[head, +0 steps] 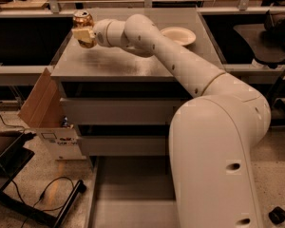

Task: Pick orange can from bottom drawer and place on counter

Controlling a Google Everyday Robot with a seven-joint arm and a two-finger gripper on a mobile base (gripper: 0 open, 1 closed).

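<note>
The orange can (82, 19) has an orange-gold body and a silver top. It stands upright at the far left of the counter (133, 56), just at or above the surface. My gripper (84, 34) is opening around the orange can, with its cream fingers (82, 33) at the can's lower half. My white arm reaches in from the lower right across the counter. The bottom drawer (128, 194) is pulled out below, and its grey floor shows nothing on it where my arm does not cover it.
A white bowl (178, 35) sits on the counter at the back right. Two upper grey drawers (118, 110) are closed. A cardboard box (42, 113) leans against the cabinet's left side. Cables and a black stand lie on the floor at left.
</note>
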